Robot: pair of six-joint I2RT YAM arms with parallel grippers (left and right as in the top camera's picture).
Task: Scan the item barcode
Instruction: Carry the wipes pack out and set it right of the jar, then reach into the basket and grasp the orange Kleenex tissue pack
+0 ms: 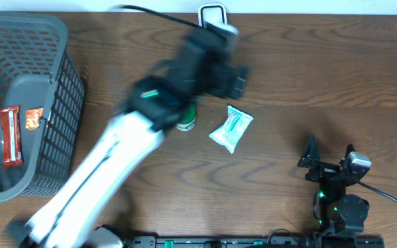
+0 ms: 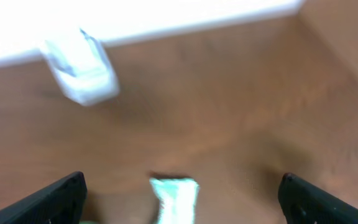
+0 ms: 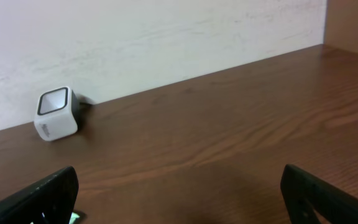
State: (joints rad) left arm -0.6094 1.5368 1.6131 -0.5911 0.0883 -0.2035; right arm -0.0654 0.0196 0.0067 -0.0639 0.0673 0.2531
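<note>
The item, a teal-and-white packet [image 1: 231, 128], lies flat on the wooden table to the right of centre. It shows blurred at the bottom edge of the left wrist view [image 2: 174, 200]. My left gripper [image 1: 234, 77] hangs above and behind it, motion-blurred. Its jaws stand wide open [image 2: 180, 183] with nothing gripped. The white barcode scanner [image 1: 212, 14] stands at the table's back edge against the wall; both wrist cameras catch it [image 2: 82, 71] [image 3: 56, 113]. Near the front right, my right gripper [image 1: 331, 157] is open and empty [image 3: 179, 177].
A grey plastic basket [image 1: 60, 41] stands at the left with red snack bars [image 1: 11, 134] inside. A small green-and-white container [image 1: 186, 122] sits just left of the packet, partly under the left arm. A black cable [image 1: 150, 12] runs along the back.
</note>
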